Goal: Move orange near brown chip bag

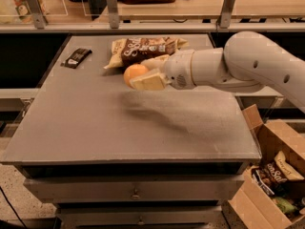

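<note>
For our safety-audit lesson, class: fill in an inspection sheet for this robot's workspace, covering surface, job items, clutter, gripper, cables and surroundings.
Surface: grey table, flat, with the arm's shadow on it.
Job's things: orange held in the gripper, just in front of the brown chip bag, which lies flat at the back.
Clutter: dark wrapper near the back left corner.
Gripper: gripper shut on the orange, apparently above the tabletop.
Cables: dark cable on the floor, lower left.
Surroundings: cardboard box of snack bags right of the table; counter behind.

Orange (pixel 134 73) in tool (pixel 143 74) — beside chip bag (pixel 143 49)
</note>
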You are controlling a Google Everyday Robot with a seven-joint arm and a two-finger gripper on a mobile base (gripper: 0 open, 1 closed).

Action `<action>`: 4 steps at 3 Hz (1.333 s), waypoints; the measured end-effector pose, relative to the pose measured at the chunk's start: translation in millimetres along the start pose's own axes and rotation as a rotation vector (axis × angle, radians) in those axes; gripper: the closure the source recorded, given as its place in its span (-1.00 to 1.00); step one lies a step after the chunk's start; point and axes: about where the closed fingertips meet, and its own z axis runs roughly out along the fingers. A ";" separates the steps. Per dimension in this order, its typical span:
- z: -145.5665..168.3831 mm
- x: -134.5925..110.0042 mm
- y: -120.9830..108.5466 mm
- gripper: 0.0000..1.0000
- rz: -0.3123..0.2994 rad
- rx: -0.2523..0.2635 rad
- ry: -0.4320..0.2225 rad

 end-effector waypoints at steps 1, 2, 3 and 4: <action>-4.8 0.6 -31.5 1.00 0.009 0.072 -0.008; -2.9 3.7 -51.7 0.67 0.008 0.121 -0.013; 1.3 13.7 -65.2 0.21 0.019 0.164 -0.023; 7.0 27.5 -71.9 -0.27 0.031 0.188 -0.024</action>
